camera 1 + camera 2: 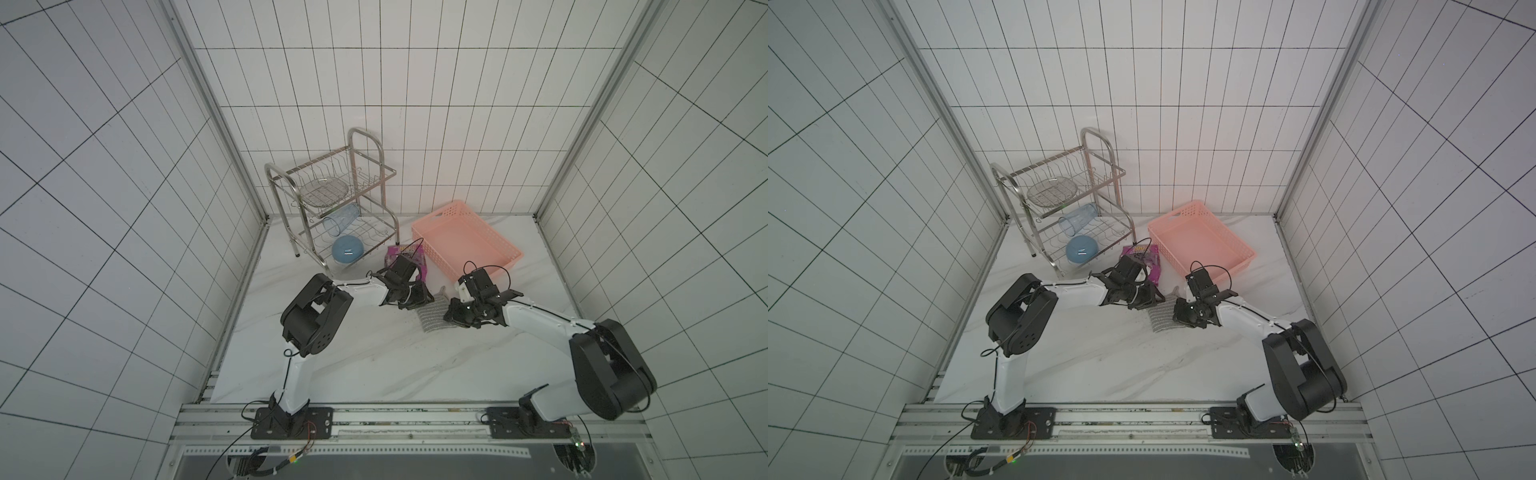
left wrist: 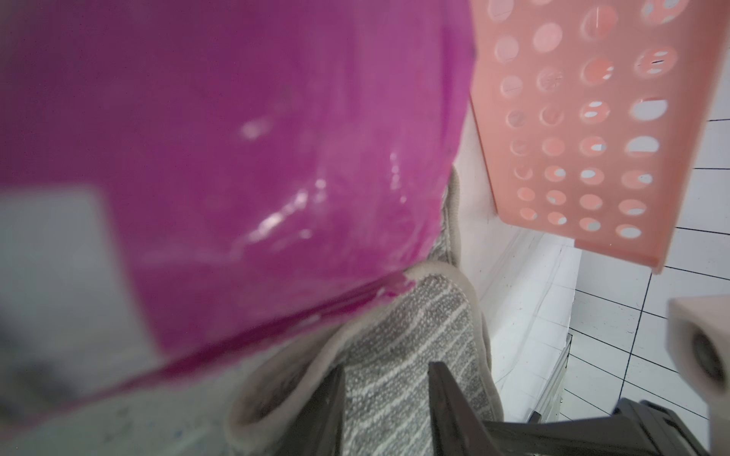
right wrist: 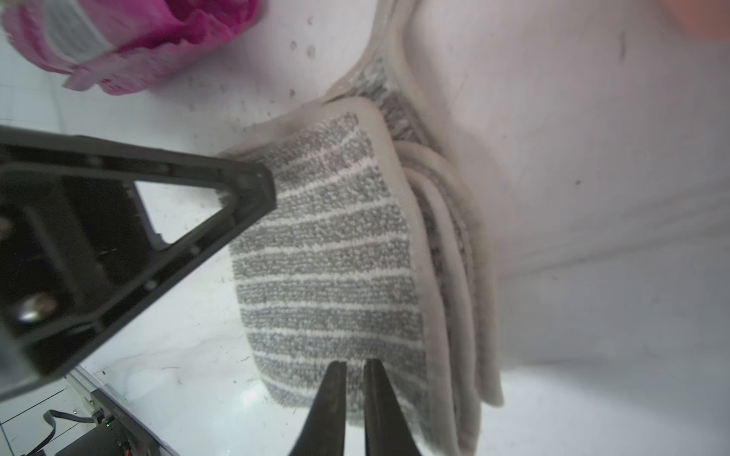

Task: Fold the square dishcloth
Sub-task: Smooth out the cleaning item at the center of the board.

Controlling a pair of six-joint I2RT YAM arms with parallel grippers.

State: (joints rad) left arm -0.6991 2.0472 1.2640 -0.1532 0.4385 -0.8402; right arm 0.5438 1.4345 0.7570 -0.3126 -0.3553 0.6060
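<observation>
Marble table (image 1: 353, 365): your square dishcloth (image 1: 432, 318) looks folded. Right gripper (image 3: 355, 365) is nearly closed, left gripper (image 2: 385, 367) is spread over it; release gently.

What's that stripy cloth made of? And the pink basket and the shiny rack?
The square dishcloth looks like soft woven fabric, maybe terry: nubbly grey-and-white stripes, plain sewn border, floppy folded layers. The pink basket seems matte moulded plastic, with round holes in its wall. The rack looks like polished metal, probably steel: thin shiny wires and tubes.
</observation>
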